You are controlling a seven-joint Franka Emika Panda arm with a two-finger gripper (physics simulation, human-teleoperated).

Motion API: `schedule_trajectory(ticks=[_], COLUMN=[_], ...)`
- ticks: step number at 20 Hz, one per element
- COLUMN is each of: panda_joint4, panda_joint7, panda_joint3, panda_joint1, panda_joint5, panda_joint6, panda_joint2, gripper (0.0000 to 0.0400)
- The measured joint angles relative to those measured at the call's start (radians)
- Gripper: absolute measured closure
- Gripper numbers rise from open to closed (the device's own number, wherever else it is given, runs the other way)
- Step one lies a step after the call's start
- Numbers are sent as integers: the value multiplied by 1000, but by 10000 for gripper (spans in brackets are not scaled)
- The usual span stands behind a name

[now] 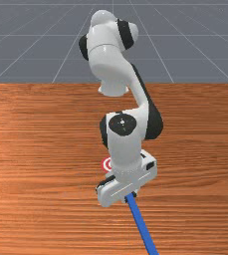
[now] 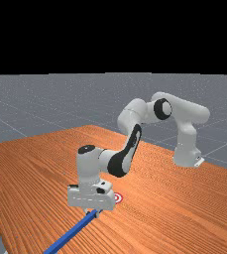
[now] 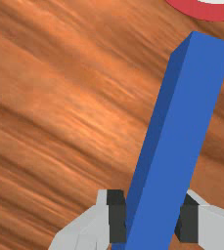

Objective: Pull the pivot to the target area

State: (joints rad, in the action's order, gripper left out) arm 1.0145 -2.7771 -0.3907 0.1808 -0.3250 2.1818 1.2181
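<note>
You've got the pincer [image 1: 129,197] clamped on the blue bar [image 1: 143,228], one finger against each side. The bar slants away toward the front view's near right over the tabletop [image 1: 46,199], and its far end sits just short of the red-and-white target [image 1: 104,164], not touching.

Long blue bar [image 1: 141,226]: cut off by bottom edge, front and far views. Round red-and-white target [image 1: 104,165]: partly behind white arm [image 1: 125,149] below front view's centre; cut off in wrist view.
</note>
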Motion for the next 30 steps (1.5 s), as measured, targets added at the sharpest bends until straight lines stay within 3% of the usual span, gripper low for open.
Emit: schedule_trajectory(ticks=[4, 10, 15, 18, 19, 20, 21, 22, 23, 25, 26, 30], panda_joint4=[385, 618, 988, 1171, 1234, 1241, 1268, 1241, 1241, 1239, 1236, 1209], panda_joint7=[-81, -120, -120, -120, -32, -23, 3, -77, -16, -45, -117, -120], panda_joint3=[-48, -90, -147, -138, -100, -97, -64, -99, -46, -51, -89, -122], panda_joint1=[108, 191, 318, 350, 324, 333, 334, 385, 349, 380, 430, 511], panda_joint5=[-61, -114, -203, -194, -150, -141, -160, -140, -165, -159, -142, -177], panda_joint6=[157, 241, 387, 502, 575, 582, 662, 579, 581, 580, 571, 521], panda_joint2=[-182, -286, -454, -547, -586, -590, -602, -590, -607, -605, -592, -573], gripper=[275, 280, 286, 295, 304, 304, 305, 305, 304, 305, 305, 305])
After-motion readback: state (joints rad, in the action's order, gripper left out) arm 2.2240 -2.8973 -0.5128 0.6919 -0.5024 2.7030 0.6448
